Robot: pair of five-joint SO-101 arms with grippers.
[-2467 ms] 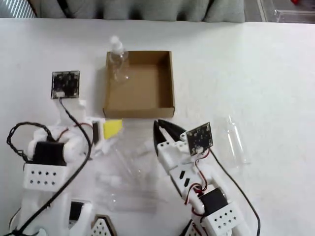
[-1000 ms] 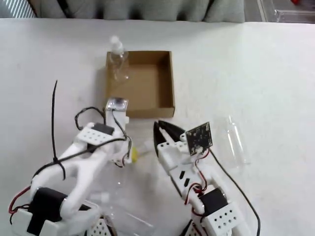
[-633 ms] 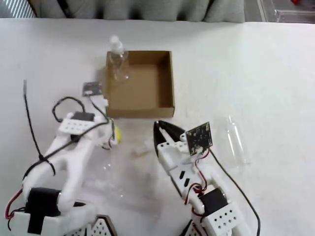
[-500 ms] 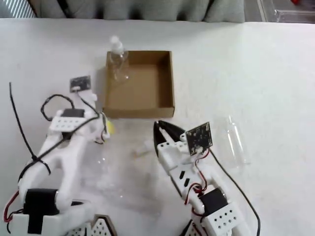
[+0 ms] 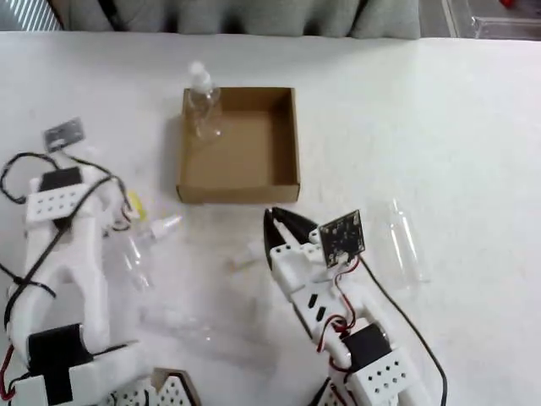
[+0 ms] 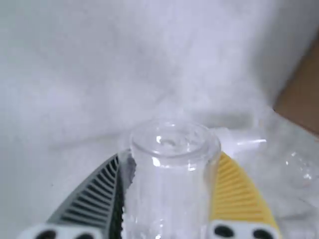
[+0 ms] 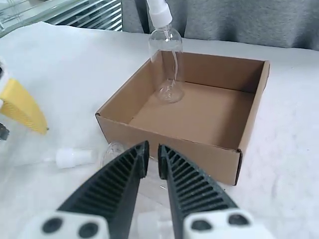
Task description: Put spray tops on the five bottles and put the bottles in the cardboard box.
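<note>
Near the cardboard box (image 5: pixel 238 193), left end effector (image 6: pixel 170 158) clamps 1 bottle (image 6: pixel 169 191); right end effector (image 7: pixel 153 147) sits closed.

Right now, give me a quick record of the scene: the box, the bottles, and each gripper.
cardboard box: open, on the table
capped bottle: upright in a box corner, spray top on
left gripper: shut on a clear bottle
right gripper: shut, empty, aimed toward the box
lying bottle: on its side beside the right arm
loose spray top: on the table before the box
</note>
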